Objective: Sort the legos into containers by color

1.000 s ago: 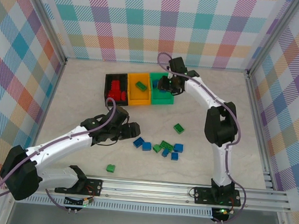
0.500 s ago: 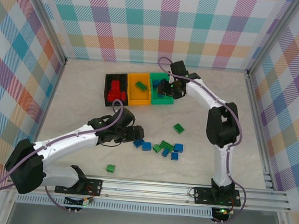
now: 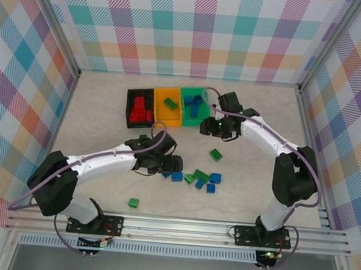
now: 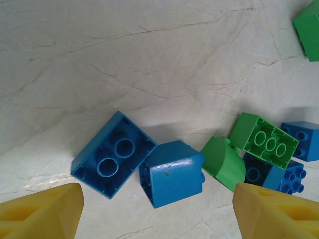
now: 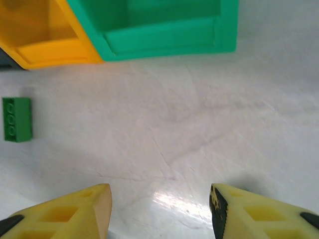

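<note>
My left gripper (image 3: 169,165) (image 4: 159,219) stands open low over the table at the left end of a loose cluster of legos. Just ahead of its fingertips lie an upturned blue brick (image 4: 113,154) and a blue brick on its side (image 4: 172,173), with green bricks (image 4: 223,163) and more blue ones (image 4: 299,139) to their right. My right gripper (image 3: 205,129) (image 5: 160,209) is open and empty over bare table in front of the green bin (image 3: 198,119) (image 5: 164,37), which holds blue bricks (image 3: 195,101). The black bin (image 3: 129,108) holds red bricks (image 3: 141,114). The orange bin (image 3: 169,115) (image 5: 55,50) holds a green brick (image 3: 170,102).
Single green bricks (image 3: 143,137) lie at centre right (image 3: 216,154), near the front rail (image 3: 134,202) and in front of the black bin (image 5: 16,119). Checked walls enclose the table on three sides. A metal rail (image 3: 223,227) runs along the near edge.
My right gripper has drawn back from over the green bin to the table in front of it, jaws wider. My left gripper has slid right, up to the blue bricks.
</note>
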`<state>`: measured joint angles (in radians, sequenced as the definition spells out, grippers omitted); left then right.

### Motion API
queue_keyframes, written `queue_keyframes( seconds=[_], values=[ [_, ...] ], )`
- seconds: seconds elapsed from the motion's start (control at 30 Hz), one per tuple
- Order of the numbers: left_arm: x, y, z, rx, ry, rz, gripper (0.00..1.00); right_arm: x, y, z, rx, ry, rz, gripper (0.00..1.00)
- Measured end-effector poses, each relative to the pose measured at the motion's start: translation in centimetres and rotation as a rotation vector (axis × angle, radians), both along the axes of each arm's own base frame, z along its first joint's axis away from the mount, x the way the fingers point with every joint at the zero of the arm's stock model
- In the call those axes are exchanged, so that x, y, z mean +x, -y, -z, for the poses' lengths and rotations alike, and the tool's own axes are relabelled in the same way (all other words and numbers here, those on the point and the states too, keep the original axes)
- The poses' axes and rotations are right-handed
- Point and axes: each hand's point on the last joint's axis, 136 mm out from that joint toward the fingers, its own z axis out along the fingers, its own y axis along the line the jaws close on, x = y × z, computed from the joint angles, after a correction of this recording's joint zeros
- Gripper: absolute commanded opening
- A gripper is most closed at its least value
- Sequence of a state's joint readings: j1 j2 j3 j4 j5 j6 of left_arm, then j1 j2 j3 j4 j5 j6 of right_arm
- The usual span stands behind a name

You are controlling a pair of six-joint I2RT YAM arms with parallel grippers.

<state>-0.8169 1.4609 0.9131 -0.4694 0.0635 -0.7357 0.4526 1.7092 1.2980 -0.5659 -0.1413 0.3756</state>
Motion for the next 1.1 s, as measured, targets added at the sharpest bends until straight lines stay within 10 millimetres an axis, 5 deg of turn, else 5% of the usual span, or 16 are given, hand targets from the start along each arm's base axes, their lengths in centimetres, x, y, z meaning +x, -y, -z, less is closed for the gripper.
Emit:
queue_keyframes(
  seconds=[0.23,0.63,1.1],
  values=[
    [0.3,0.1,0.6,0.073,-0.009,0.022,0.78,-1.7,1.0,1.6,-0.026,-0.035,0.005,0.55],
    [0.0,-2.8,1.2,0.231,-0.013,0.016,0.74,-2.0,1.2,1.2,-0.016,-0.012,0.01,0.55],
    [-1.6,-3.2,3.1,0.342,-0.103,0.236,0.73,-2.5,1.4,1.8,-0.009,-0.024,0.025,0.56]
  ],
)
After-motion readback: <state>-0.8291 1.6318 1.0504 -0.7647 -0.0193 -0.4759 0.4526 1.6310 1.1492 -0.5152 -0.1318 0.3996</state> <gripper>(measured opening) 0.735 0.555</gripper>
